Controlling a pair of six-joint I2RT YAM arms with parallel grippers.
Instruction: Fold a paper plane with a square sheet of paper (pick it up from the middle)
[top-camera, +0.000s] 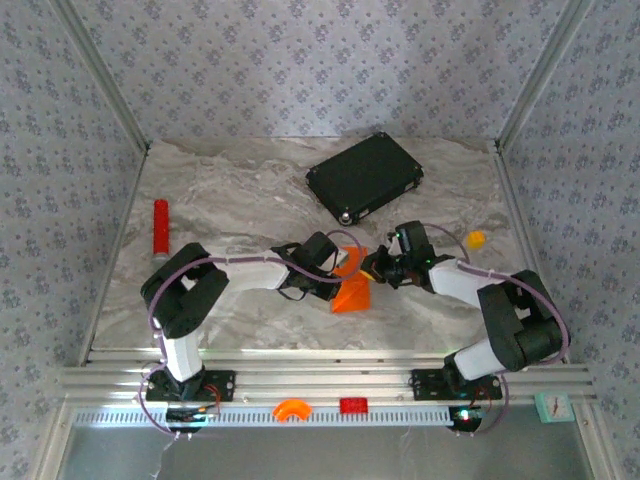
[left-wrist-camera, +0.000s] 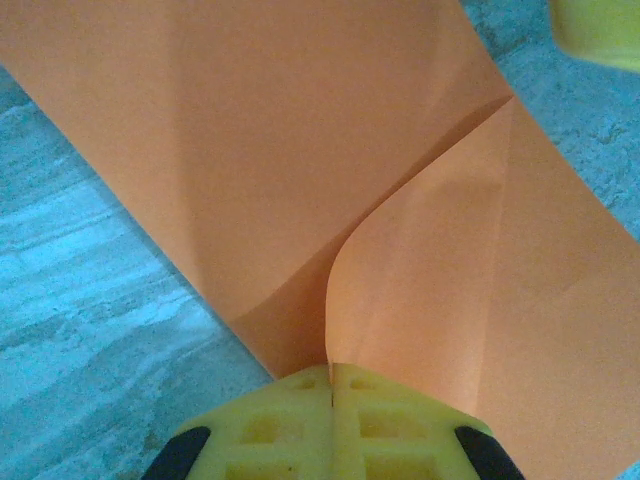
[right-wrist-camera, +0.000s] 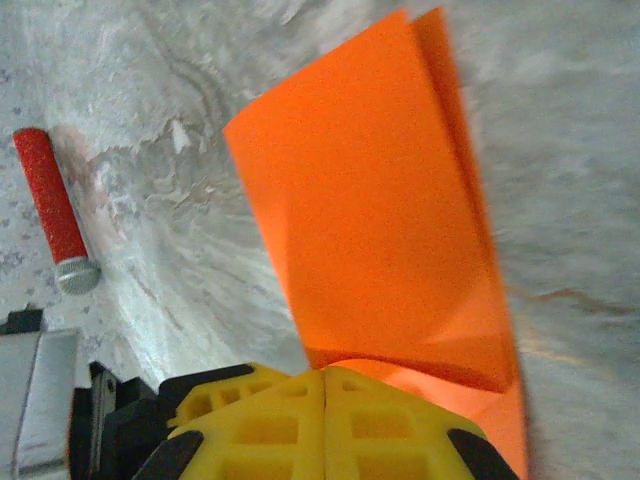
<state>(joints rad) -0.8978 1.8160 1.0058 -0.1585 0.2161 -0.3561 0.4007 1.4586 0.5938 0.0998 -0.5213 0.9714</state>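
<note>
You have the square sheet of paper (top-camera: 352, 292) near the middle of the worktop (top-camera: 230, 190), a little toward the near edge, pinched by your left gripper only. It is bright orange, thin and matt, and folded rather than flat. Your left wrist camera shows one layer curling up from the fingers in a smooth bend and meeting a sharp diagonal crease, with a second, flatter layer beside it. From the right wrist it reads as two straight-edged layers lying close together, with a pointed corner farthest from the fingers. Your left gripper (left-wrist-camera: 330, 372) is clenched on one edge of the sheet, its yellow, waffle-ribbed fingers (left-wrist-camera: 270, 425) pressed together with the paper between them. Your right gripper (right-wrist-camera: 325, 376) is shut at the opposite side of the sheet, with no paper between its fingers. You cannot tell whether the sheet's low edge touches the worktop, which is grey-white with marble-like veining. A flat black case (top-camera: 365, 177) with rounded corners lies toward the far edge. A red cylinder (top-camera: 160, 227) with a rough skin and a silver end lies along the left edge, and a small yellow lump (top-camera: 476, 239) sits near the right edge
</note>
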